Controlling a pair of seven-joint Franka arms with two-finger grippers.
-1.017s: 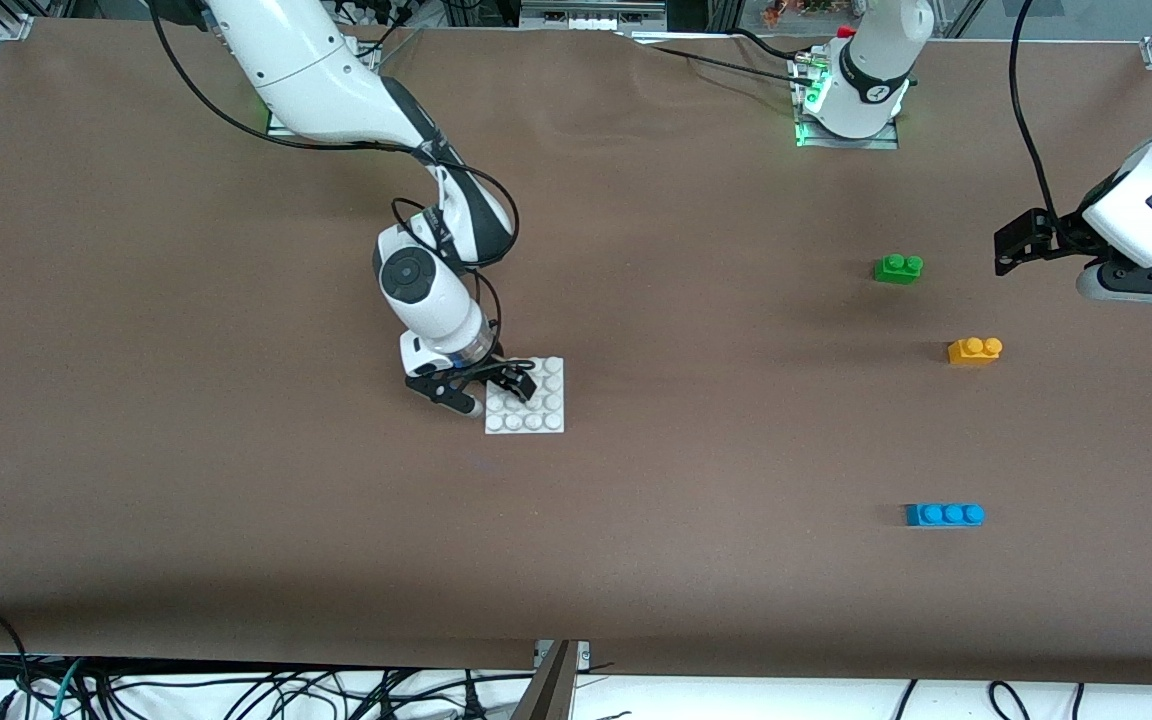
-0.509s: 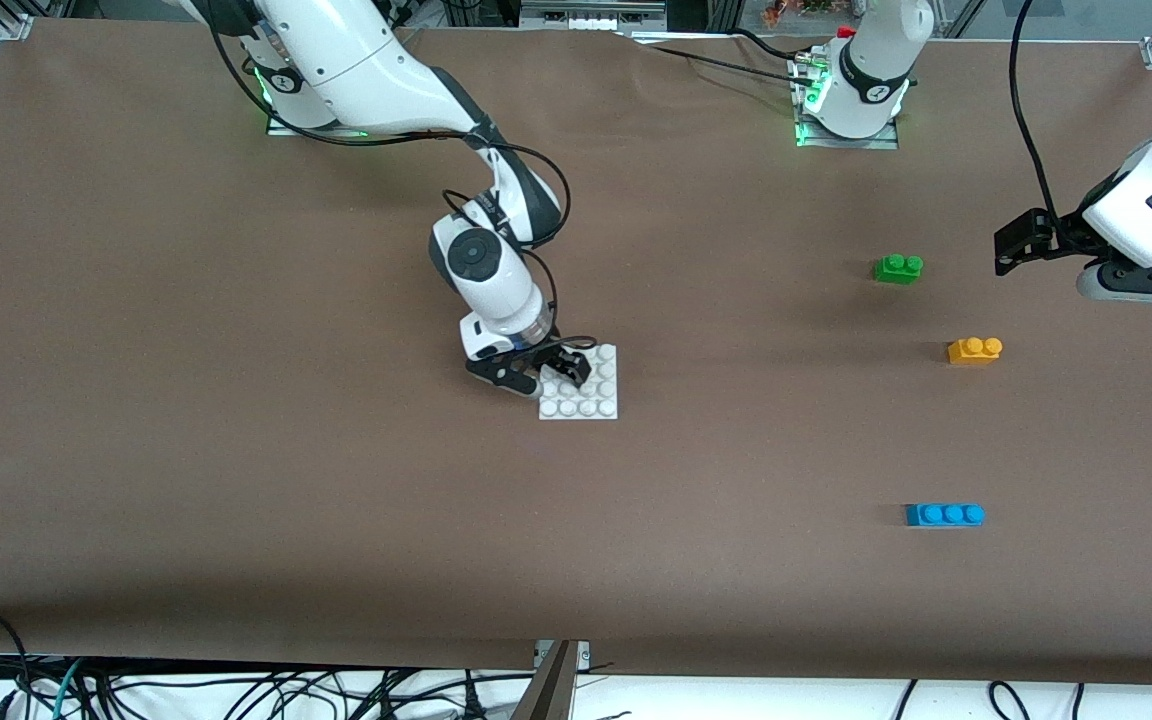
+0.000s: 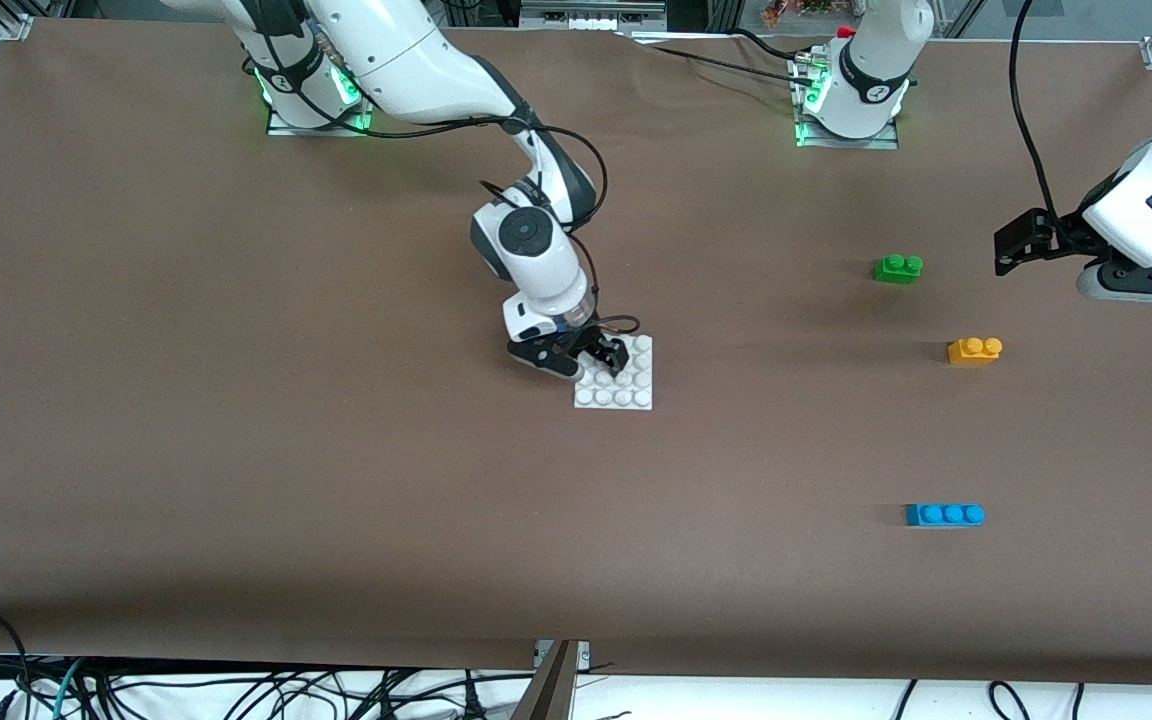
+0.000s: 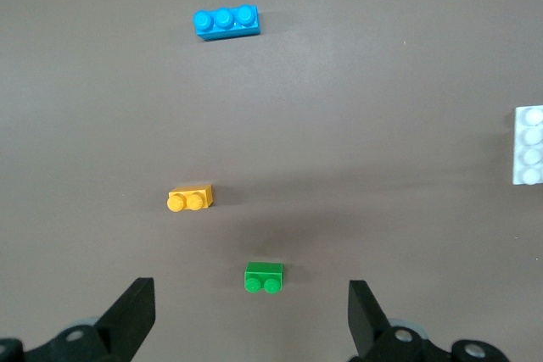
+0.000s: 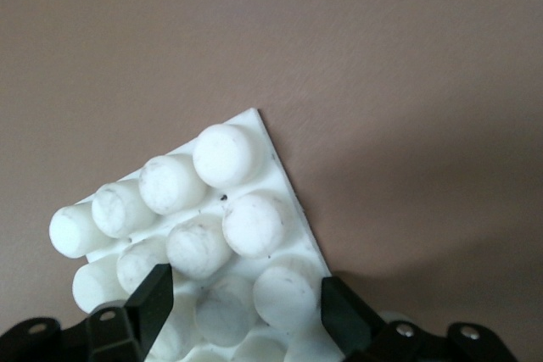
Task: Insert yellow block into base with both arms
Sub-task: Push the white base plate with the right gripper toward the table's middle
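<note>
yellow block (image 3: 974, 351) upright, lengthwise along table

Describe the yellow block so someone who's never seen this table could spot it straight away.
Look toward the left arm's end of the brown table, where three small bricks lie apart. The yellow block is the middle one: the green brick lies farther from the front camera, the blue brick nearer. It alone is orange-yellow, with two studs.

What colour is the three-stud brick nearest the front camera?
Blue. The three-stud brick shows best in the front view, nearer the camera than the yellow block.
</note>
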